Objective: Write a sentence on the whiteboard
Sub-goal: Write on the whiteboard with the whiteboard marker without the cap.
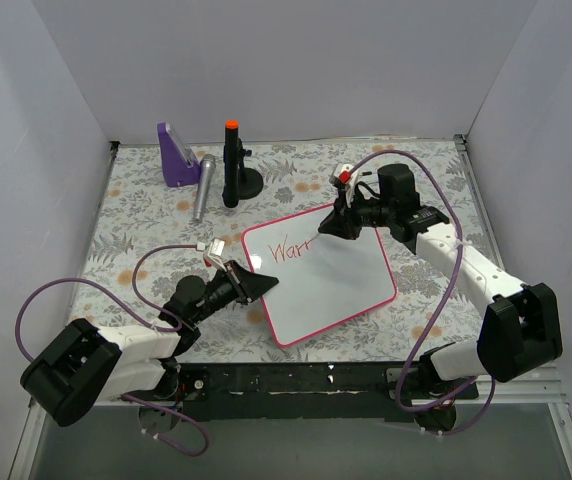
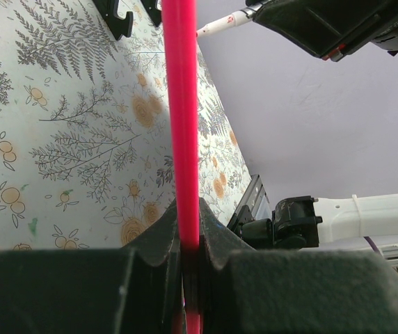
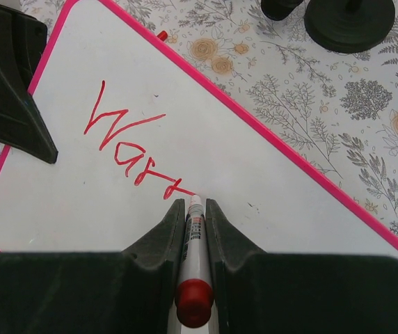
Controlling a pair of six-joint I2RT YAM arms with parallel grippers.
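The whiteboard (image 1: 331,280) is held up over the table's middle, white with a pink frame. Red script reading "Warr" (image 1: 291,248) stands at its upper left; it also shows in the right wrist view (image 3: 126,142). My right gripper (image 1: 334,226) is shut on a white marker with a red end (image 3: 193,243), its tip touching the board at the end of the last stroke. My left gripper (image 1: 263,287) is shut on the board's left edge; the pink frame (image 2: 183,125) runs up between its fingers (image 2: 154,236).
At the back left stand a purple holder (image 1: 177,156), a grey cylinder (image 1: 203,186) and a black stand with an orange-topped post (image 1: 234,168). Grey walls enclose the table on three sides. Purple cables loop beside both arms.
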